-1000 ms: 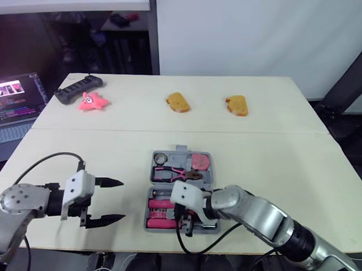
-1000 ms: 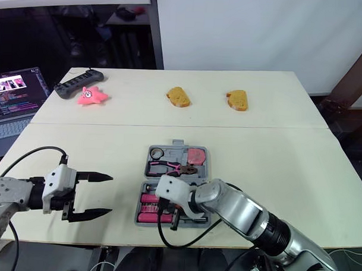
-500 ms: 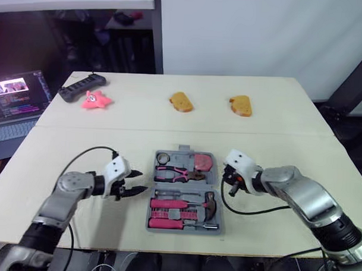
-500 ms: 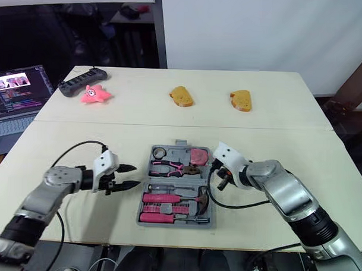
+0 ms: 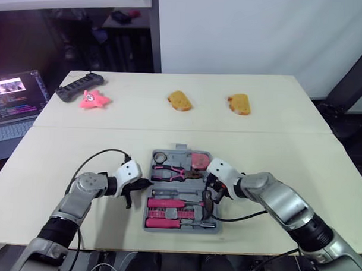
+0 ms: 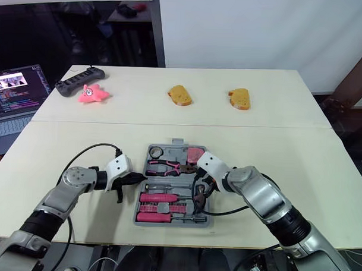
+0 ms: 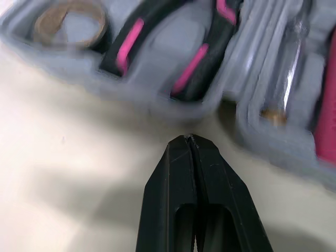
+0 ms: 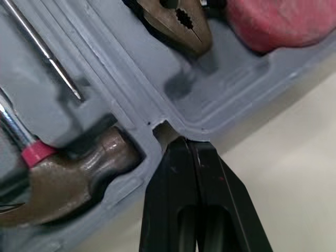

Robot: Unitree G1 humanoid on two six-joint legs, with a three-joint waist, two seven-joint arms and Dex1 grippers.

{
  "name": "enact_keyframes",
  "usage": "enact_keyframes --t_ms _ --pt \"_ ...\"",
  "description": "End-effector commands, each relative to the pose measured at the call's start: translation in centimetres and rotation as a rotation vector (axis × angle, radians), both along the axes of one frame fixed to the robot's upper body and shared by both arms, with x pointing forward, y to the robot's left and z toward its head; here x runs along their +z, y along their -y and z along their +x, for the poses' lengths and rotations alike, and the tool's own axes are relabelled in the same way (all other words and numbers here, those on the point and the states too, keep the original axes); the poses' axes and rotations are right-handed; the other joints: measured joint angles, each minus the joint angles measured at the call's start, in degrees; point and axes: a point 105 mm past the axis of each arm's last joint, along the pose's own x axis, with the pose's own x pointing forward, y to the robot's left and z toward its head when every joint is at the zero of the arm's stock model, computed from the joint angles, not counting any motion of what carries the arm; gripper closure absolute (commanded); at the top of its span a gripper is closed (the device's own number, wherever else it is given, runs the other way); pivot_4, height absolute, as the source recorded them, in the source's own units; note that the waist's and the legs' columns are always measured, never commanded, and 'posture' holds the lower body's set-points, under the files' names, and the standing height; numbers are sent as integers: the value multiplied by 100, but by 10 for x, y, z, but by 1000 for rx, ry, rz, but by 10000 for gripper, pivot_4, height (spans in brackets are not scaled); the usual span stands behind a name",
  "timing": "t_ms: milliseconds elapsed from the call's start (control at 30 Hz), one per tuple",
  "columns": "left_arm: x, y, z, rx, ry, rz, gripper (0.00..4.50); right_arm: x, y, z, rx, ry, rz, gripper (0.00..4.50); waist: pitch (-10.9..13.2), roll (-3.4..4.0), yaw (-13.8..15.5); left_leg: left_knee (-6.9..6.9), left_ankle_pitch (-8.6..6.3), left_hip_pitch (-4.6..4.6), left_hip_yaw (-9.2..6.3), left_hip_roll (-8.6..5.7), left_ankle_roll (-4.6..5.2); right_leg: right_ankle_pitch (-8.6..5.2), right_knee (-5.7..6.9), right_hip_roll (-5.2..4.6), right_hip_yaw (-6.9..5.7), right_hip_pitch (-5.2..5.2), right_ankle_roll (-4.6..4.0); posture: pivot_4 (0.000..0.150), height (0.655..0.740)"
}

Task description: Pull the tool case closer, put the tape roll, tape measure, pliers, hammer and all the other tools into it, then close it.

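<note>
left gripper: pressed together, held beside tool case
right gripper: pressed together, set at its rim

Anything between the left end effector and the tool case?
Nothing: the left wrist view shows only bare table between the shut left end effector and the tool case.

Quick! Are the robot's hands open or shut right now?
Left gripper: shut, holding nothing, beside the case.
Right gripper: shut, holding nothing, at the case's edge.
</note>
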Motion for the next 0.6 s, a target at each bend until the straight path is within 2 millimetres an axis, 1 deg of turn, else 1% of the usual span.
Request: enact_keyframes --t_ms 33,100,200,333,400,600 --pt "-7 17 -14 -82 -46 -15 44386 8 -29 -10 101 -2 63 45000 -1 0 -1 0 0 0 0 0 0 0 0 0 0 0 0 1500 7400" --pt "-10 17 -24 -110 -84 -15 44386 6 -27 -12 100 -8 51 45000 -1 1 -12 0 0 0 -2 0 -1 0 0 0 -2 0 0 1500 7400" --pt "-15 12 -36 -131 -112 4 44386 5 -27 -17 107 -14 43 45000 -1 1 -29 -3 0 0 -1 1 0 0 -3 0 0 -3 0 1500 7400" --pt "-20 4 -58 -136 -141 12 44386 4 -31 -31 143 -16 54 45000 -3 4 -35 -5 -3 0 1 2 3 0 -5 0 3 -4 -1 1500 7400" --pt "-21 1 -62 -116 -147 10 44386 2 -32 -36 139 -30 55 45000 -4 5 -25 -6 -3 0 1 3 5 -1 -6 0 4 -5 -1 1500 7400" --pt "-27 -4 -62 -91 -141 32 44386 1 -36 -47 129 -65 67 45000 -15 11 -7 -3 -3 6 -1 2 4 -1 -5 0 1 5 -1 1500 7400"
